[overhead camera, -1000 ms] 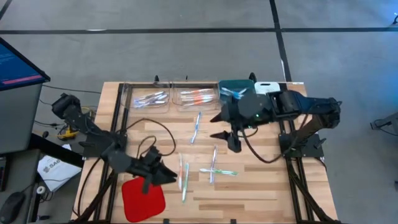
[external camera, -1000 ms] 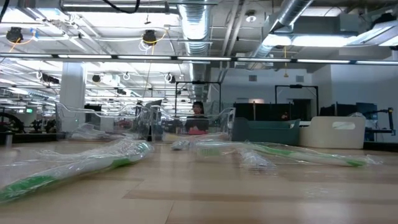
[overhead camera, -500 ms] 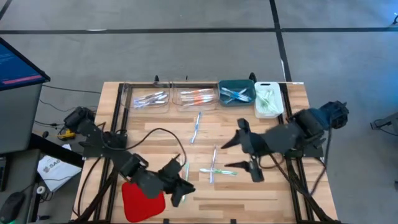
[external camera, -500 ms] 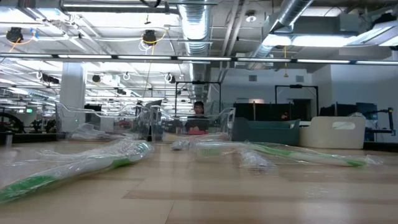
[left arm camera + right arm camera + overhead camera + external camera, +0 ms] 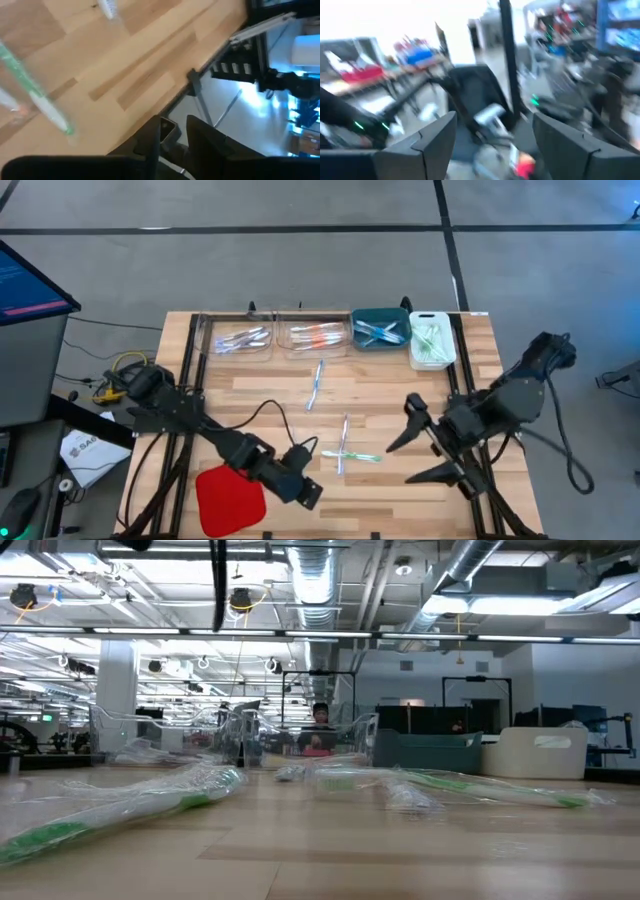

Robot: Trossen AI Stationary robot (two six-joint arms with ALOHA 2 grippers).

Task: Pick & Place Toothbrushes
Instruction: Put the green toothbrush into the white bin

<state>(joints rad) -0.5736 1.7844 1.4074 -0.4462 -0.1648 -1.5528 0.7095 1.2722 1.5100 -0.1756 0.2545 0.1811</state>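
Toothbrushes in clear wrappers lie loose on the wooden table: a crossed pair and a single one. One with green accents lies beside my left gripper. More fill the bins along the far edge. My left gripper hangs low near the table's near edge, just past a lying pair, fingers a little apart with nothing between them. My right gripper hovers wide open and empty over the table's right side. The low view shows wrapped toothbrushes lying flat and no gripper.
Two clear bins, a teal bin and a white bin line the far edge. A flat red pad lies at the near left, beside my left arm. Bare wood shows between the loose toothbrushes.
My left gripper has swung from above the red pad toward the table's near edge and to the right, sinking and rolling, past the lying pair. My right gripper, still wide open, has swept from the teal bin toward the table's right and near side, tipping up to level.
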